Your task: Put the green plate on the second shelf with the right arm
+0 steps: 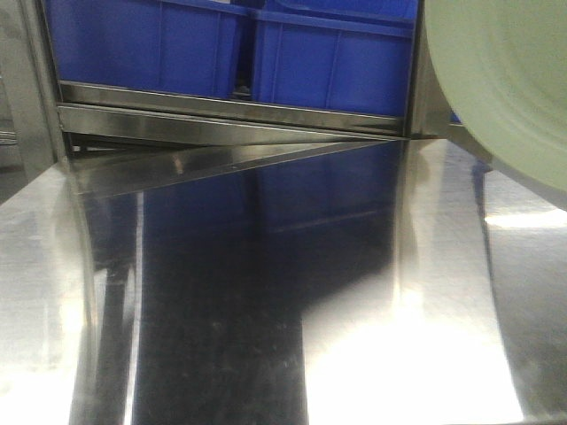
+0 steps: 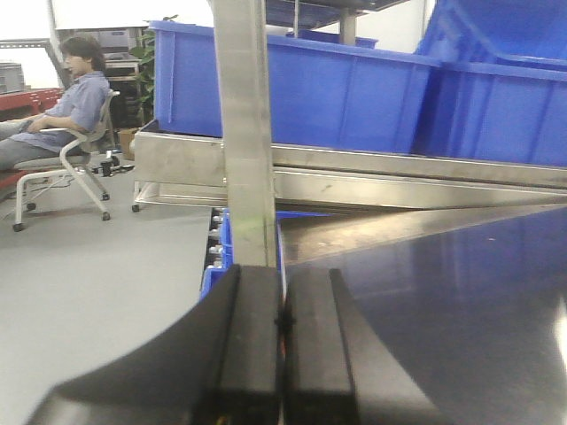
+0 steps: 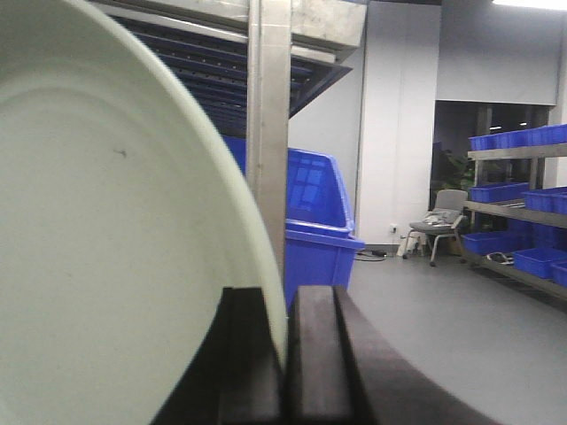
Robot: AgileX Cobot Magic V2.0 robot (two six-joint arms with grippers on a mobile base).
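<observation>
The pale sage-green plate (image 1: pixel 505 84) fills the top right corner of the front view, held on edge above the steel tabletop. In the right wrist view the plate (image 3: pixel 115 230) fills the left half, and my right gripper (image 3: pixel 285 354) is shut on its rim, one black finger on each face. The second shelf's steel front rail (image 1: pixel 230 119) runs across the back of the front view, under the blue bins, to the left of the plate. My left gripper (image 2: pixel 283 323) is shut and empty, low over the tabletop's left edge, facing a steel rack post (image 2: pixel 244 133).
Big blue plastic bins (image 1: pixel 239 49) stand on the rack level above the rail. The mirror-like steel tabletop (image 1: pixel 266 310) fills the foreground. A rack post (image 3: pixel 268 115) and a blue bin (image 3: pixel 314 226) stand just beyond the plate. A seated person (image 2: pixel 66 106) is at far left.
</observation>
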